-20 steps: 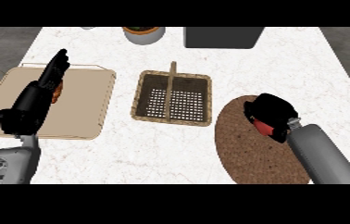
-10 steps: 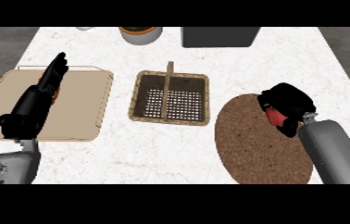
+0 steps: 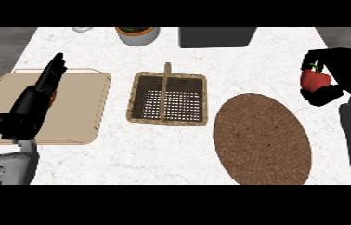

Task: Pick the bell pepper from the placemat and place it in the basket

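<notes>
A: Item one, the bell pepper?

B: Red bell pepper (image 3: 315, 80), green stem upward, at the far right edge of the view. It is off the placemat, held in the right hand (image 3: 328, 75), whose black fingers curl round it from above and below.

A: Item two, the placemat?

B: Brown oval placemat (image 3: 261, 136), lying flat on the white marbled table (image 3: 171, 159), right of centre and near side. Nothing rests on it. The pepper sits beyond its far right rim.

A: Item three, the basket?

B: Square woven basket (image 3: 166, 99) with a perforated floor and a handle across its middle, just left of the placemat, apart from it. Nothing lies inside.

A: Left hand?

B: Left hand (image 3: 37, 98), fingers straight and pointing to the far side, holding nothing, over a tan cutting board (image 3: 75, 103) at the left.

A: Far edge?

B: A grey pot (image 3: 139, 35), possibly with a plant, and a dark box (image 3: 217, 36); both are partly cropped.
</notes>
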Available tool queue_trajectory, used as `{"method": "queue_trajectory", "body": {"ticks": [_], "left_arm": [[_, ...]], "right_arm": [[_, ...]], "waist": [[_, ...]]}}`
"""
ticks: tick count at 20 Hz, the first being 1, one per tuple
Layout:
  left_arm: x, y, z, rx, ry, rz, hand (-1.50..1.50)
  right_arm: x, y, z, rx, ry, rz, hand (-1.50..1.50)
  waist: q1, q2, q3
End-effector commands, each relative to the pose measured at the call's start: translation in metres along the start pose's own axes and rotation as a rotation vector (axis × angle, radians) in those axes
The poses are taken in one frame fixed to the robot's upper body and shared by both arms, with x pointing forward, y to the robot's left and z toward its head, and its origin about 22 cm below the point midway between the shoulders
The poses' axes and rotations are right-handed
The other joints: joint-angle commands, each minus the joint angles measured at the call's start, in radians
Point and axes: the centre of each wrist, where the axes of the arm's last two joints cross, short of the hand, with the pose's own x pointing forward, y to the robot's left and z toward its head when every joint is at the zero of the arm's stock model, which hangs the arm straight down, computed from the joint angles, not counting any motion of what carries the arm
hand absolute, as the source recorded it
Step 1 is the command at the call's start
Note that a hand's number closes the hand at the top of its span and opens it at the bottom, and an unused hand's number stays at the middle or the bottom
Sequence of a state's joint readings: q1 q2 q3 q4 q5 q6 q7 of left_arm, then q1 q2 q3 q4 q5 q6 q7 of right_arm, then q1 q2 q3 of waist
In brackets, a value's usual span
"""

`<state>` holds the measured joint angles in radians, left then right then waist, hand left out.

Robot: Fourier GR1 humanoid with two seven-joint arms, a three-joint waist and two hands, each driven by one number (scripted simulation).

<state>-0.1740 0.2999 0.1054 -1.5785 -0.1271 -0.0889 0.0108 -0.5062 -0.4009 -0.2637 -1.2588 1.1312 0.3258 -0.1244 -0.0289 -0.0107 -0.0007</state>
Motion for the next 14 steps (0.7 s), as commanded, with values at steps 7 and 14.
{"method": "queue_trajectory", "body": {"ticks": [7, 14], "left_arm": [[0.0, -0.006, -0.002, -0.024, 0.002, 0.004, 0.0], [-0.003, -0.009, 0.006, -0.023, -0.005, 0.0, 0.0]], "right_arm": [[0.065, -0.131, 0.008, -0.324, -0.28, -0.542, 1.5], [0.131, -0.227, 0.046, -0.311, -0.405, -0.559, 1.5]], "waist": [[0.003, -0.008, -0.002], [0.022, -0.01, -0.002]]}}
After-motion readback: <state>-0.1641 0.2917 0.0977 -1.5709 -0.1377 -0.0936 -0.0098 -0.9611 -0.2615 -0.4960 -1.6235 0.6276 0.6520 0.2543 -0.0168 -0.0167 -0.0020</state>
